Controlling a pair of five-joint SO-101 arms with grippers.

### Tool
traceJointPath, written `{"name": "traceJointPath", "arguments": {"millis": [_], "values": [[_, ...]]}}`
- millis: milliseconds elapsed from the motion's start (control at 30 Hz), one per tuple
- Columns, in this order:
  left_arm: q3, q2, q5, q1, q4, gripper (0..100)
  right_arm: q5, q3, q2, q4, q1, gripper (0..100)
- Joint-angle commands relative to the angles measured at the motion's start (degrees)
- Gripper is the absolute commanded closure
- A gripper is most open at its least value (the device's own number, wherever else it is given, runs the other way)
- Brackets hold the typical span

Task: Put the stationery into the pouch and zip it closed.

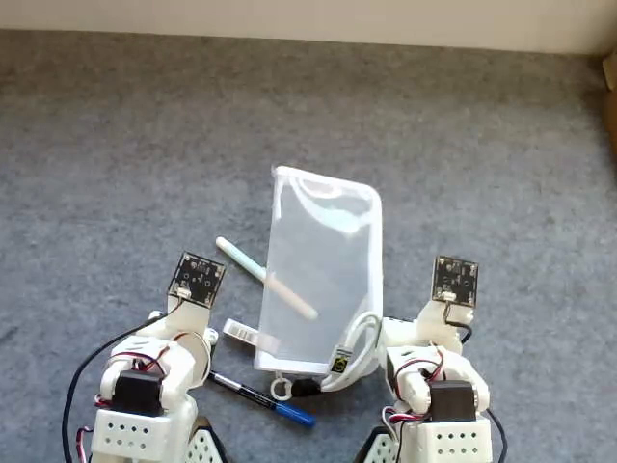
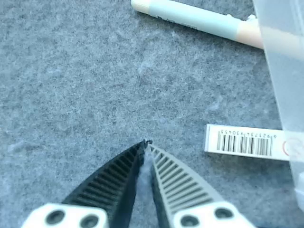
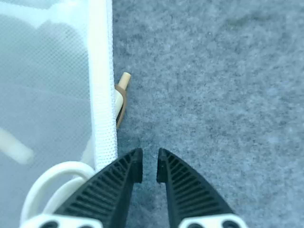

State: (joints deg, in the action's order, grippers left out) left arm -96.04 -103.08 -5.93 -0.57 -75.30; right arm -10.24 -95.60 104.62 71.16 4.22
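Note:
A translucent white mesh pouch [image 1: 323, 275] lies flat mid-table between the two arms. A pale teal and cream pen [image 1: 241, 258] slants out from under its left side, and the left wrist view shows the pen [image 2: 199, 19] ahead. A white barcoded piece [image 2: 247, 141] lies against the pouch edge [image 2: 285, 71]. A black and blue pen [image 1: 265, 397] rests near the pouch's front end. My left gripper [image 2: 145, 142] is shut and empty over bare carpet. My right gripper [image 3: 149, 154] is partly open and empty beside the pouch's right hem [image 3: 100, 95].
Grey carpet [image 1: 482, 145] covers the table all round. A white cord loop [image 3: 57, 180] curls at the pouch's near right corner. A small tan piece [image 3: 122, 90] pokes out from under the hem. A pale wall strip runs along the far edge.

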Motion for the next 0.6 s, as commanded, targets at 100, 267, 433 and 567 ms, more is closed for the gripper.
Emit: {"name": "traceJointPath", "arguments": {"millis": [100, 267, 433, 567], "values": [[-1.1, -0.9, 0.4, 0.7, -0.4, 99, 0.6, -7.2, 0.6, 0.4, -0.5, 94.0], [-1.1, -0.9, 0.4, 0.7, -0.4, 99, 12.7, -3.7, 0.6, -0.8, -0.7, 94.0], [-1.1, -0.9, 0.4, 0.7, -0.4, 99, 28.2, 5.3, 0.6, -1.2, -0.7, 94.3], [-1.1, -0.9, 0.4, 0.7, -0.4, 99, 27.5, 10.3, 0.2, -1.0, -0.7, 94.3]]}}
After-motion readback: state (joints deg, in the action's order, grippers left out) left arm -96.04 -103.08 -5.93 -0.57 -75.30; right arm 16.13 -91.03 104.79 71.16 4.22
